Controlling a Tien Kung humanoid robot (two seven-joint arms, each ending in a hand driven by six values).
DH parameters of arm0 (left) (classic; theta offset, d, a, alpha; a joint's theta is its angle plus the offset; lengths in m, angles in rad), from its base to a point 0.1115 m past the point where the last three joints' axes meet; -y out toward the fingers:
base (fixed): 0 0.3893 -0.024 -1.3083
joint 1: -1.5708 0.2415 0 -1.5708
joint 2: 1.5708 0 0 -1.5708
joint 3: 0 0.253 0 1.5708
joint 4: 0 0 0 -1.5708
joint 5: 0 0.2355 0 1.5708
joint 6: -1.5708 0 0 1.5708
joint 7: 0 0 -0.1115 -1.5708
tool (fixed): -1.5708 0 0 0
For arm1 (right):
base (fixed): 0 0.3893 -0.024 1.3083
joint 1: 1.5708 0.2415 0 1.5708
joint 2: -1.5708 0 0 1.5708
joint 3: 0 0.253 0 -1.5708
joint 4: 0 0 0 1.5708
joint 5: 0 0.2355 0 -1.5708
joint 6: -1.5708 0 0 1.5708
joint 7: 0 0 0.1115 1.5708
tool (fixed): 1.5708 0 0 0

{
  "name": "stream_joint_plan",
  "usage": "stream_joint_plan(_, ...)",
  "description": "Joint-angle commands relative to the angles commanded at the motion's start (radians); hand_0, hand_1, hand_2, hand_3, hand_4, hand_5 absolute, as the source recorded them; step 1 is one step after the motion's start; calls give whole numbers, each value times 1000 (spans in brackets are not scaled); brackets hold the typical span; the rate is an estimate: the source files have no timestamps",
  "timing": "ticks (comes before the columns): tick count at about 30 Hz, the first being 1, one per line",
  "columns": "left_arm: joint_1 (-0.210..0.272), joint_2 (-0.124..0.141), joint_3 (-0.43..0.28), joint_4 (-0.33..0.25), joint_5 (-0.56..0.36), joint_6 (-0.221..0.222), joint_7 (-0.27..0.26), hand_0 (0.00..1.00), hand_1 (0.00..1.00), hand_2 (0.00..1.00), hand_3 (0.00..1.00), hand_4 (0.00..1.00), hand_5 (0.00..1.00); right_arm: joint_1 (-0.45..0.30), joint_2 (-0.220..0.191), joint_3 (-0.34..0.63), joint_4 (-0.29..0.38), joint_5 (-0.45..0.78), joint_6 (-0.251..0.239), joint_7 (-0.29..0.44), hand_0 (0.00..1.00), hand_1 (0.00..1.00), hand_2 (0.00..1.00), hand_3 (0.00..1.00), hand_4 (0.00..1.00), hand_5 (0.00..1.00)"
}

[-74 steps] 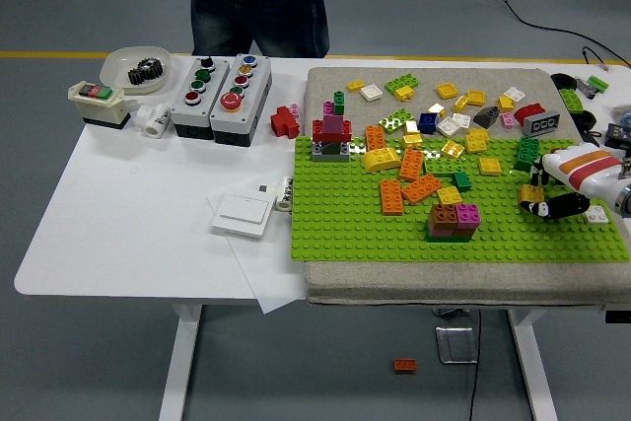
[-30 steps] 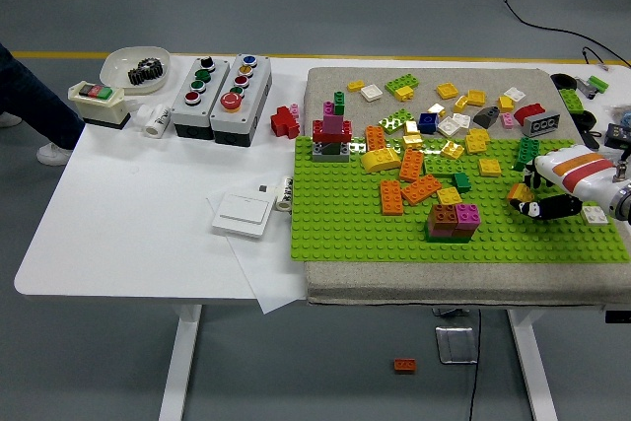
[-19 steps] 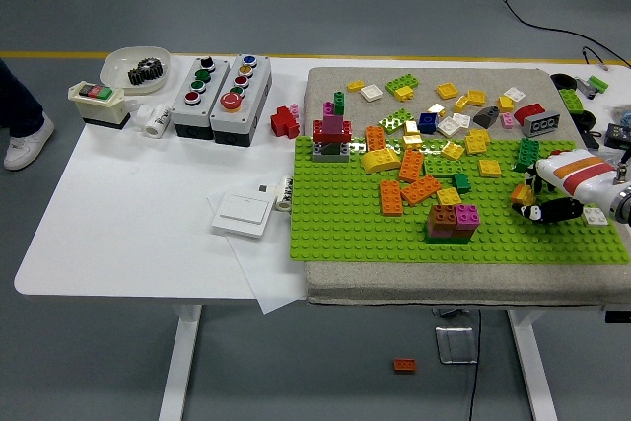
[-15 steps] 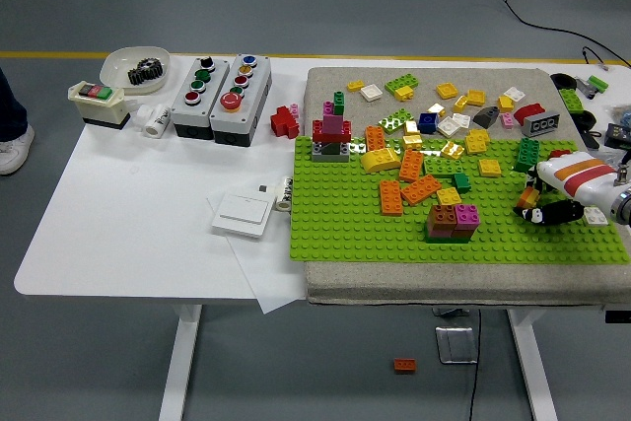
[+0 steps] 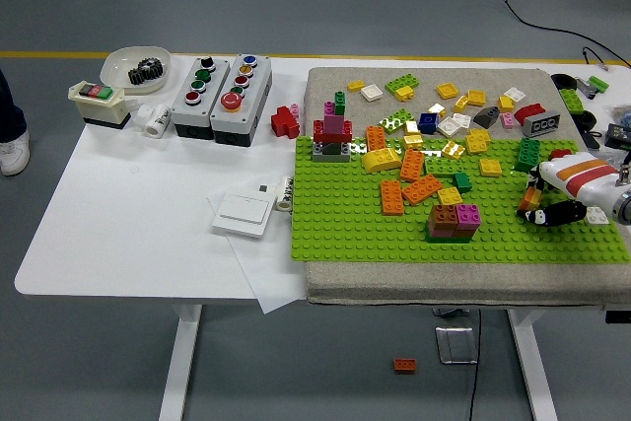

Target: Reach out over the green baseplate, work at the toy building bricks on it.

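**Robot hand at the baseplate's right edge**

Across the white counter point(image 5: 128, 214), a green baseplate point(image 5: 345, 224) lies on the right half, strewn with loose toy bricks point(image 5: 419, 160). Over its right edge, the right robot hand point(image 5: 548, 201) has its dark fingers curled around a small orange-yellow brick point(image 5: 533, 198). Near the middle stands a brown-and-pink brick stack point(image 5: 454, 221).

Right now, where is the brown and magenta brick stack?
In the head view, the brown and magenta brick stack stands on the green baseplate, near its front edge, right of centre, left of the right hand.
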Motion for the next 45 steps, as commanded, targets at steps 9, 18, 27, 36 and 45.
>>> stream_joint_plan(9,1,0,-2,0,3,0,1,793,781,768,595,658,666,-9,-3,24,18,11,11,11,502,591,683,693,861,514)
stream_joint_plan(18,1,0,0,0,2,0,0,793,782,768,595,658,666,-40,-16,82,54,37,40,11,515,606,695,771,912,526)
stream_joint_plan(27,3,0,-1,0,5,0,0,794,782,768,594,658,666,-135,-61,214,159,64,-89,15,418,513,574,541,798,523)
stream_joint_plan(36,6,-1,-2,-1,12,-3,1,794,783,767,594,658,666,-198,-86,274,210,38,-110,28,337,419,490,499,689,503)
stream_joint_plan(45,7,-1,-9,-1,25,-6,3,794,789,764,593,659,667,-240,-103,296,259,33,-60,47,116,94,178,507,337,305)
